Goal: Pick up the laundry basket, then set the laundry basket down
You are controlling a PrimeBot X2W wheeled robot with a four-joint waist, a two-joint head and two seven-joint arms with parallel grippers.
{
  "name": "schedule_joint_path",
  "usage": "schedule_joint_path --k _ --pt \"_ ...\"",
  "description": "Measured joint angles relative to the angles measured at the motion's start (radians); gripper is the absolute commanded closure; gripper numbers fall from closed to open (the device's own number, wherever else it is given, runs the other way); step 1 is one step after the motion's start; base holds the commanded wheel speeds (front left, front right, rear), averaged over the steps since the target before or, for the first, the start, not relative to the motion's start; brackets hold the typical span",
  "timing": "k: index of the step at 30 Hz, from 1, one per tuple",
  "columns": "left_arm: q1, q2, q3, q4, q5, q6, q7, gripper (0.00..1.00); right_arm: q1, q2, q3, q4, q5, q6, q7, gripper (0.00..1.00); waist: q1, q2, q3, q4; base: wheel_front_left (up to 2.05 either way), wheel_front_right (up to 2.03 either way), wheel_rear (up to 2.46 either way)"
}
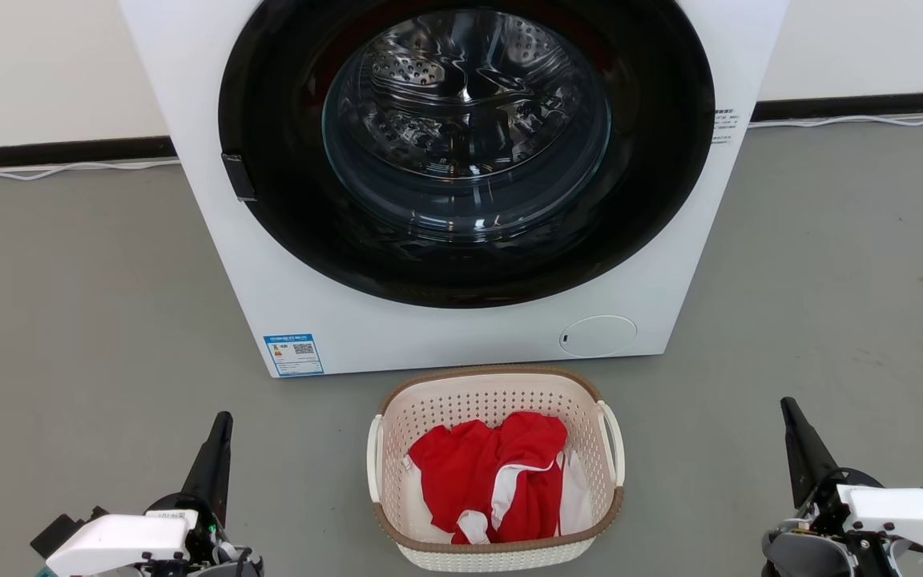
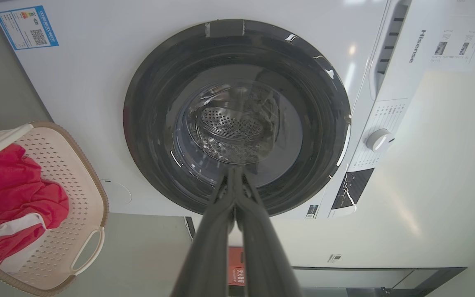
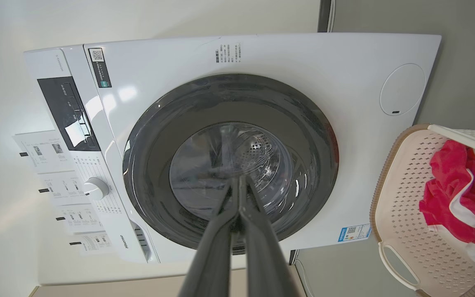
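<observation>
Head view: I found the basket (image 1: 487,403) unlifted on the floor (image 1: 69,320), left gripper (image 1: 222,425) and right gripper (image 1: 789,410) pressed together, empty, flanking it.

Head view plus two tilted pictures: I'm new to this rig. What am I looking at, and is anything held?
The head view looks down from the robot's head. The dark spikes at its lower corners are the left hand and right hand, both shut and holding nothing. The other two pictures come from a camera on each wrist, looking along that hand, hence the tilt. On the floor stands a basket with red and white clothes in it, just in front of a washer.
</observation>
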Motion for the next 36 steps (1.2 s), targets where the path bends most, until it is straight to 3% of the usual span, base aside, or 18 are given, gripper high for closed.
schedule_joint_path --k 36 --pt "0.000 0.000 0.000 0.000 0.000 0.000 0.000 1.00 0.000 0.000 0.000 0.000 0.000 0.000 0.000 1.00 0.0000 0.0000 0.000 0.000 0.00 0.00 0.00"
